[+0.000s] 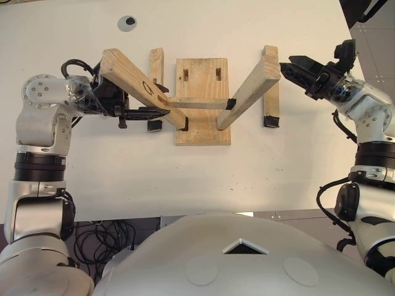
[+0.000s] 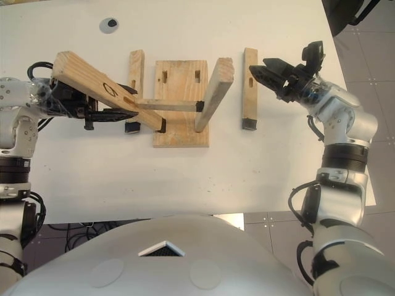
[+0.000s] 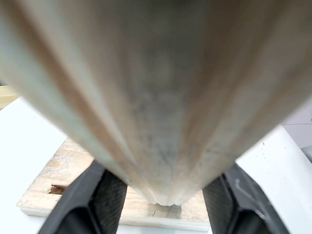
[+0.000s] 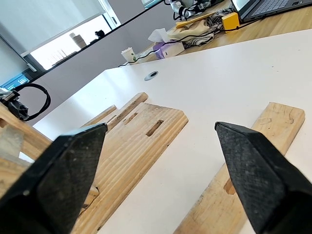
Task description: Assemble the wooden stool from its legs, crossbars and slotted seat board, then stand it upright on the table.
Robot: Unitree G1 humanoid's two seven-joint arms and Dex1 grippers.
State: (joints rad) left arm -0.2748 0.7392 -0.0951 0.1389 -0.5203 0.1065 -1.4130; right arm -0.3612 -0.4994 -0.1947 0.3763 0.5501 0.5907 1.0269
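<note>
One raised leg [image 1: 131,75] sits clamped in the left gripper [image 1: 160,113].

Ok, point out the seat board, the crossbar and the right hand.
seat board [image 1: 202,131], left eye view, bare near end.
crossbar [image 1: 197,103], left eye view, mid-length.
right hand [image 1: 287,63], left eye view, between its fingertips.

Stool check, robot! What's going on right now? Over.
Left gripper shut on leg, crossbar attached, over seat board. Right gripper open by loose leg. Nothing in the way.
</note>
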